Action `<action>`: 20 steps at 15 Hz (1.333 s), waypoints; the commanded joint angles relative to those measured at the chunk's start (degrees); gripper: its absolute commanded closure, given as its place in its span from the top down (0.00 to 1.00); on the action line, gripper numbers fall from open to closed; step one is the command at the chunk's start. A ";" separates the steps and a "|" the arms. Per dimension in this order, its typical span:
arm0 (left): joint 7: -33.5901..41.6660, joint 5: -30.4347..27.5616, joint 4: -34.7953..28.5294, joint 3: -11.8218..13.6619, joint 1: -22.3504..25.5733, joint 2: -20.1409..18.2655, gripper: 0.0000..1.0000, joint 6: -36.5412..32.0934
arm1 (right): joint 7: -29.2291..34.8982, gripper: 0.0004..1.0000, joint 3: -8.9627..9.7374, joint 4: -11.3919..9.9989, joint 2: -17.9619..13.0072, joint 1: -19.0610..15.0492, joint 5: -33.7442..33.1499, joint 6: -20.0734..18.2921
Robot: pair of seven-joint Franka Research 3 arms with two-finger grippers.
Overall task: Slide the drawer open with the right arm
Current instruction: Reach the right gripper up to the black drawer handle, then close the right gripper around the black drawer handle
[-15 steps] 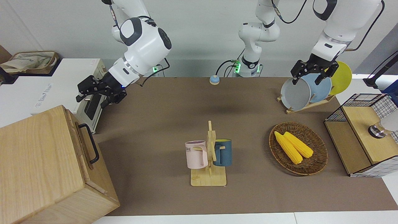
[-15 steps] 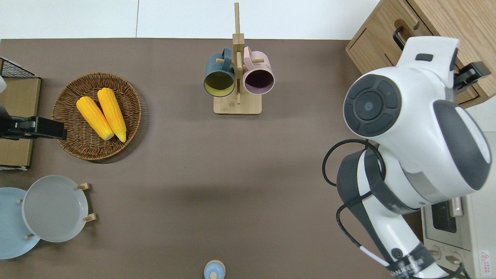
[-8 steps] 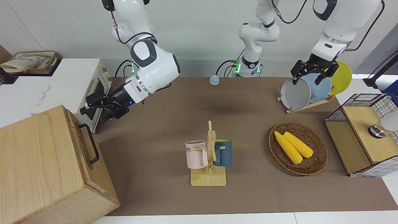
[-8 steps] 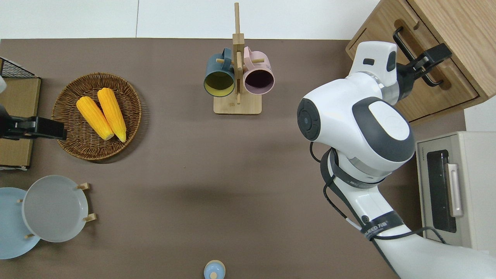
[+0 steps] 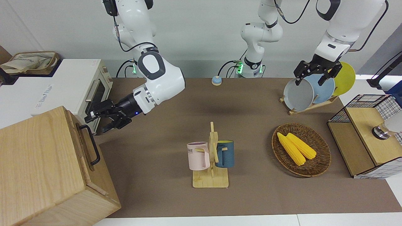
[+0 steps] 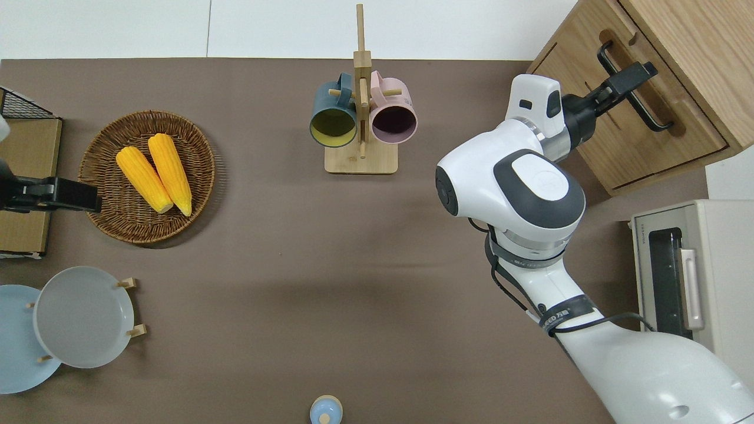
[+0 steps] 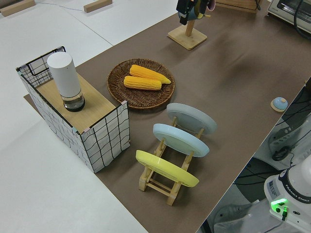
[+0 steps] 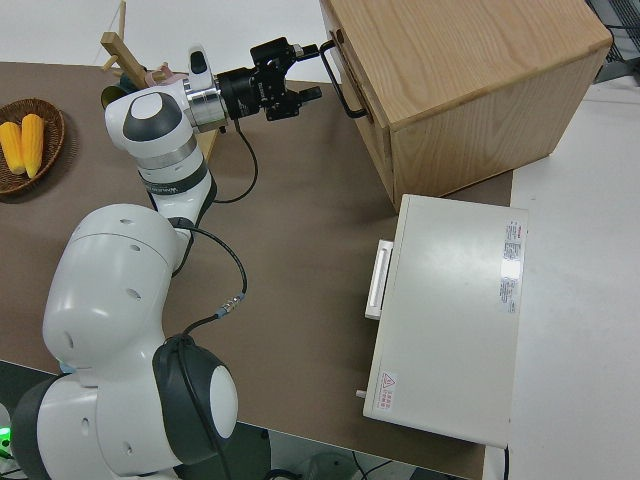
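Note:
The drawer (image 6: pixel 677 126) is the upper light-wood front of the pale cabinet (image 5: pixel 40 163) at the right arm's end of the table. It looks shut, and its black bar handle (image 5: pixel 91 145) (image 6: pixel 654 112) (image 8: pixel 345 80) is free. My right gripper (image 5: pixel 95 123) (image 6: pixel 639 73) (image 8: pixel 315 70) is open and empty. It points at the drawer front, with its fingertips right at the handle. I cannot tell whether they touch it. The left arm is parked, its gripper (image 5: pixel 310 81) open.
A white oven (image 5: pixel 62 91) (image 6: pixel 689 288) stands beside the cabinet, nearer to the robots. A mug rack (image 5: pixel 211 160) holds a pink and a blue mug mid-table. A basket of corn (image 5: pixel 301 149), a plate rack (image 5: pixel 314 89) and a wire box (image 5: pixel 367 135) are at the left arm's end.
My right arm has swung away from the oven and come down toward the cabinet, bringing its open gripper up to the drawer handle. The left arm has not moved.

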 commanded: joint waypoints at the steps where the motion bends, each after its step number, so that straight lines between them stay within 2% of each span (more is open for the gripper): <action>1: 0.33 0.78 1.12 0.92 -0.99 0.69 1.00 0.04 | 3.99 0.99 0.37 -1.54 0.88 -1.03 -4.37 1.14; 6: 0.33 0.78 1.12 0.92 -0.99 0.69 1.00 0.04 | 8.56 0.98 0.37 -2.42 2.20 -1.91 -9.91 1.58; 14: 0.33 0.87 1.12 0.92 -0.99 0.69 1.00 0.04 | 14.28 0.97 0.29 -2.86 3.43 -2.35 -12.81 0.97; 15: 0.33 0.78 1.12 0.92 -0.99 0.69 1.00 0.04 | 14.28 0.96 0.29 -2.86 3.43 -2.44 -12.82 0.97; 16: 0.33 0.78 1.12 0.92 -0.99 0.69 1.00 0.04 | 14.28 0.88 0.29 -2.95 3.43 -2.35 -12.82 1.05; 17: 0.33 0.78 1.12 0.92 -0.99 0.69 1.00 0.04 | 14.19 0.86 0.29 -3.03 3.43 -2.44 -12.82 1.05; 20: 0.33 0.87 1.12 0.92 -0.99 0.69 1.00 0.04 | 14.19 0.72 0.29 -3.21 3.43 -2.88 -13.60 1.32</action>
